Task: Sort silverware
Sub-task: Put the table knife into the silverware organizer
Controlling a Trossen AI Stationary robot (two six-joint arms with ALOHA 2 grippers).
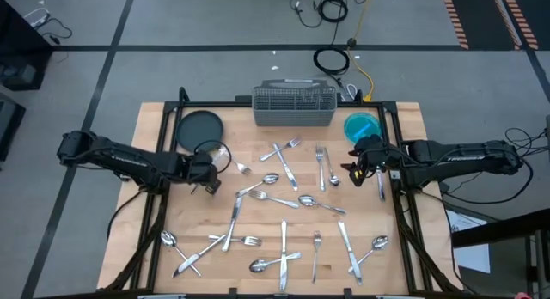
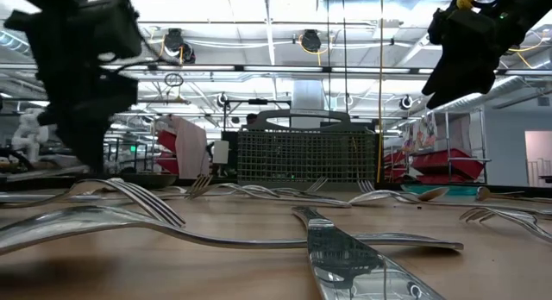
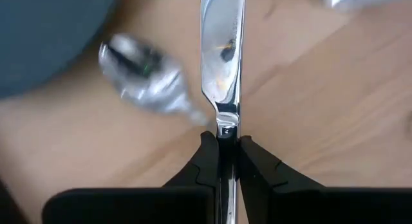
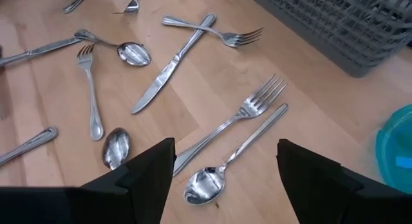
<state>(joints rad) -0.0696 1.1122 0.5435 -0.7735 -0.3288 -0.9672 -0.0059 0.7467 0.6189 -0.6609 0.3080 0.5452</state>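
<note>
Several silver forks, spoons and knives lie scattered flat on the wooden table. My left gripper is beside the dark round plate and is shut on a table knife; a spoon lies on the wood beneath it. My right gripper hangs open and raised by the table's right side, near the blue bowl. In the right wrist view its open fingers stand over a fork and a spoon without touching them. My left gripper pinches the knife between its two fingers where the blade meets the handle. The knife lies along the fingers: the handle runs back between them and the blade sticks out ahead of the fingertips. Whether the blade's tip touches the table is out of frame.
The grey wire-mesh caddy stands at the table's far edge, in the middle. A black frame rail runs along each side of the table. Cutlery covers the middle and near half of the board. Cables lie on the floor beyond the table.
</note>
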